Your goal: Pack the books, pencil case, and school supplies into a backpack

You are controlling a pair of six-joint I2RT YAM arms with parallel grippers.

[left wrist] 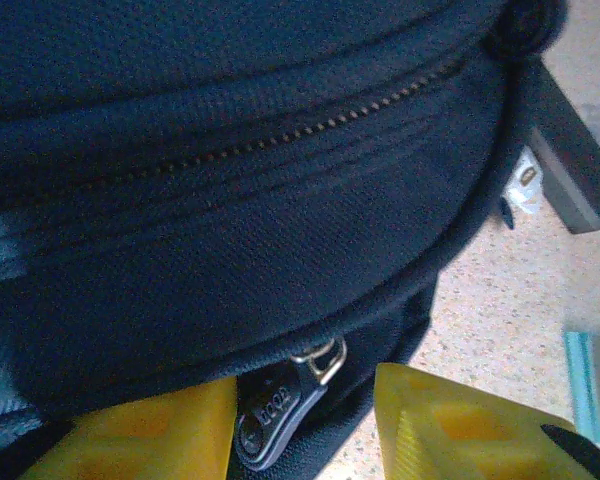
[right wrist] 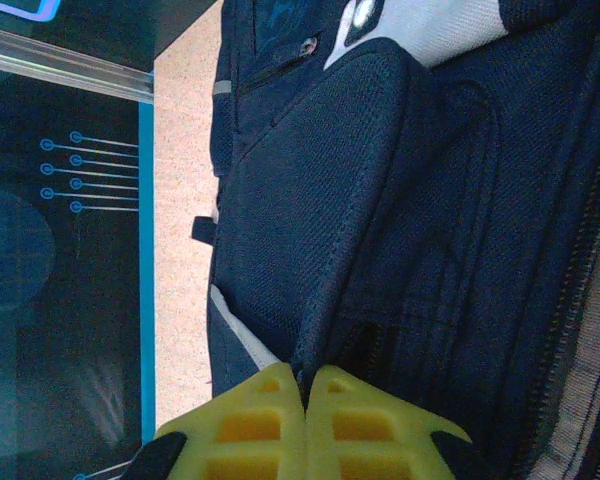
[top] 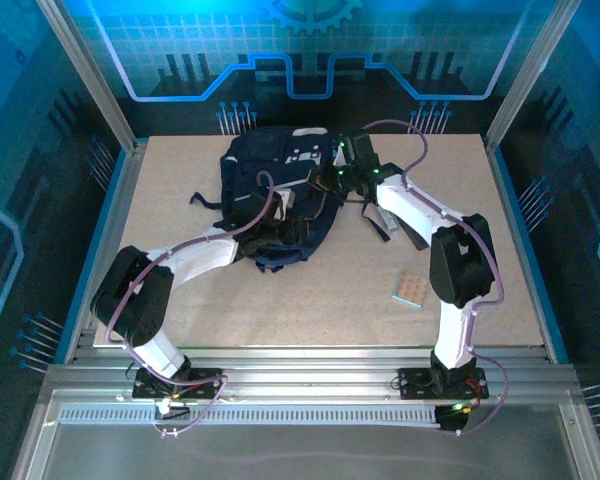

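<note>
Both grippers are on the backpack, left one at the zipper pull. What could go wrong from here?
1. The left gripper straddles the tilted zipper pull without clamping it yet; closing may catch fabric or miss the tab.
2. The right gripper pinches only a thin fold of the backpack at its tips; a tug on the zip could pull it free.
3. The dotted pad lies outside the bag and could be left unpacked.

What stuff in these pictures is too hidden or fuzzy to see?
- Inside of the backpack: top view, its own fabric covers it.
- Writing on the zipper pull: left wrist view, blurred.
- Pattern on the tan pad: top view, too small.
- The pale blue strip: left wrist view, cut off by the right edge.
</note>
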